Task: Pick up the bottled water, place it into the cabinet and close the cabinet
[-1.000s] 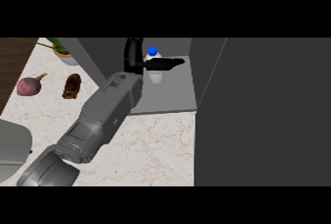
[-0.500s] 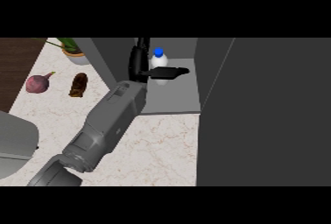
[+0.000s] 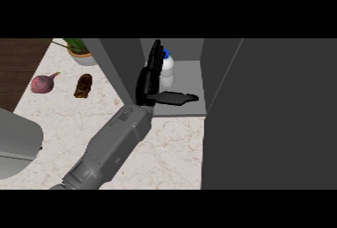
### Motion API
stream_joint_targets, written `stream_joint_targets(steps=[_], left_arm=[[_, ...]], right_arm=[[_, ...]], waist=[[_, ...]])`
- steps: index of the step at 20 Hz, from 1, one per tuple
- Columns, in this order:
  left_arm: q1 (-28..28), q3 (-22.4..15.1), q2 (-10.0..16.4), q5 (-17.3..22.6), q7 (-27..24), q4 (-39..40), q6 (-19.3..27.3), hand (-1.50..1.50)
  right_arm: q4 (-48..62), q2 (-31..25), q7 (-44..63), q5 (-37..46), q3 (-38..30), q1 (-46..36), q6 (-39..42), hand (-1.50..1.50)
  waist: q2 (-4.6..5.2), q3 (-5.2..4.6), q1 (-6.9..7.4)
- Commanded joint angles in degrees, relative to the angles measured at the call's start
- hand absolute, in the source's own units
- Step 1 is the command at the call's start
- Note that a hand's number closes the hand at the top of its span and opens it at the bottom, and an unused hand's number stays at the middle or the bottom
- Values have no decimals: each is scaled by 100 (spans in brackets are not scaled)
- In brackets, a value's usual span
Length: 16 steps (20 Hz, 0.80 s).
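Head view: bottle (image 3: 168, 71) beside robot hand (image 3: 147, 84)

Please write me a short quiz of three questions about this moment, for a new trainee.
1. True or false: the bottled water stands upright inside the cabinet.
2. The left hand is: A) curled round the bottle; B) open, fingers straight, beside the bottle; C) lying flat on the counter.
3. Fill in: the cabinet is not yet ____.
Key: 1 true; 2 B; 3 closed.
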Motion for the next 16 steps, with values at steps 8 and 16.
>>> stream_joint_targets(steps=[8,16], left_arm=[[1968,-1067,204,-128,304,-2889,-41,-150],[3081,-1357,991,-90,1014,-4593,-74,150]], right_arm=[[-523,-21,73,272,124,283,-175,-150],[-730,-657,217,836,421,91,300,150]], waist=[[-15,4,122],[-6,0,152]])
